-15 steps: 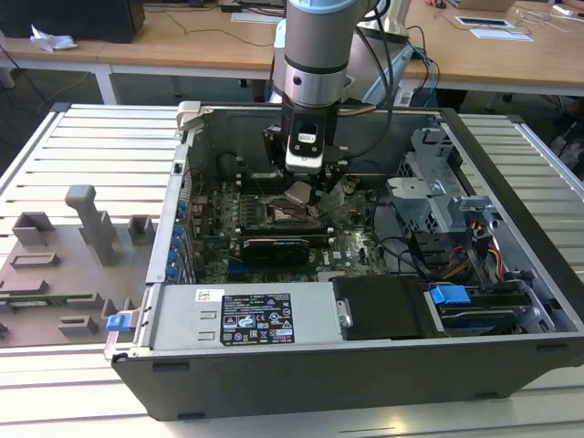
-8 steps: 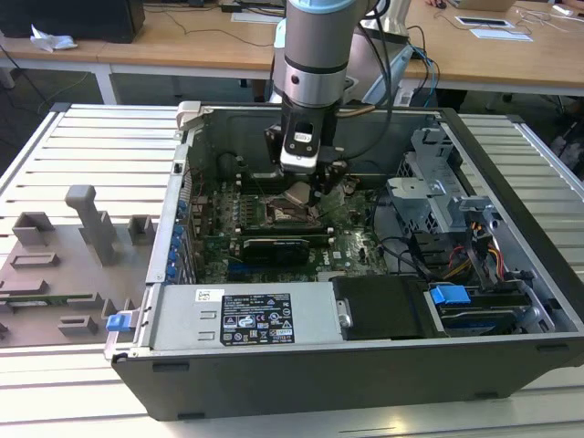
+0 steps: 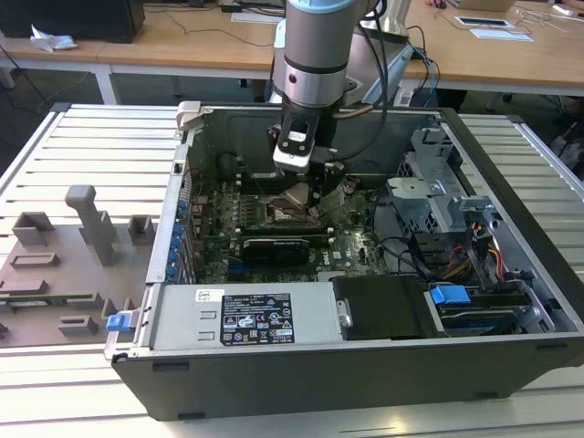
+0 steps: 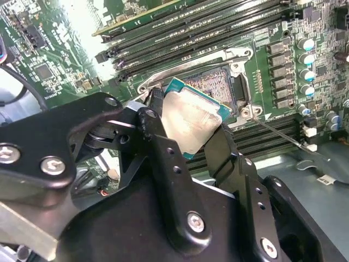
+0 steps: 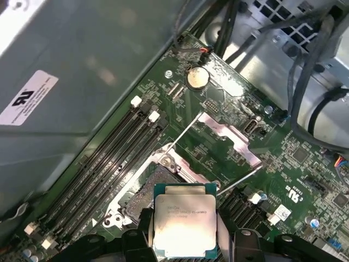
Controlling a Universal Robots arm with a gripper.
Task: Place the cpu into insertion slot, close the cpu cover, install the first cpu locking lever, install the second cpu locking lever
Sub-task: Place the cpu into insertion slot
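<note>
Closest to us, the black two-fingered gripper (image 4: 188,131) is clamped on opposite edges of the cpu (image 4: 192,121), a small flat square chip with a pale silver-grey metal top and a green rim. The chip hangs over the near edge of the insertion slot (image 5: 143,188), the open square socket with its dark field of fine contacts, and is not seated. In the second wrist view it sits tilted, one corner lower than the rest. We judge that to be the main risk: a corner landing first could bend contacts, or the chip could settle skewed on the slot's frame. A thin edge grip could also let it slip or twist if it catches. Just beyond the slot, the cpu cover (image 5: 234,143), a thin silvery metal frame plate, is swung open, and the two thin wire locking levers (image 5: 182,131) stand released beside it. A finger straying outward could snag one. Farther off run the long black memory slots (image 5: 103,158).
</note>
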